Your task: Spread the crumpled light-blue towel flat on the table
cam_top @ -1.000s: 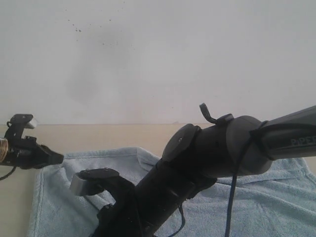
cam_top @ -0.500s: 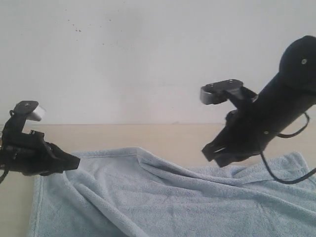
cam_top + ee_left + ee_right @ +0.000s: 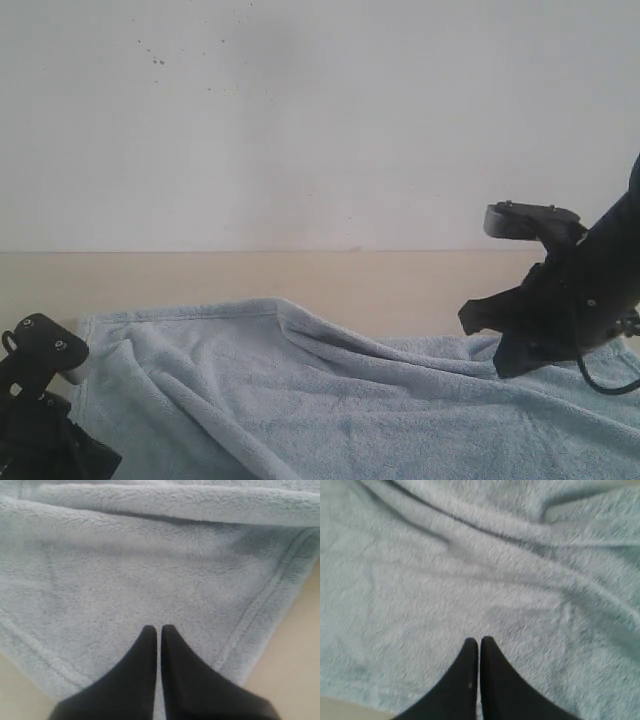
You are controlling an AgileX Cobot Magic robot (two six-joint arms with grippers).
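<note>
Both the left gripper (image 3: 159, 628) and right gripper (image 3: 479, 640) hang with jaws pressed together, holding nothing, over the towel (image 3: 330, 400); it lies ridged across the table (image 3: 300, 275); soft, light and limp, it probably pulls best from hemmed corners.

No lettering, label, brand, number or sign can be read in any view. The towel (image 3: 350, 400), the bare desk (image 3: 300, 275) behind it, the wall (image 3: 320, 120) above it, the left claw (image 3: 159, 630) and the right claw (image 3: 479, 641) carry nothing legible.
</note>
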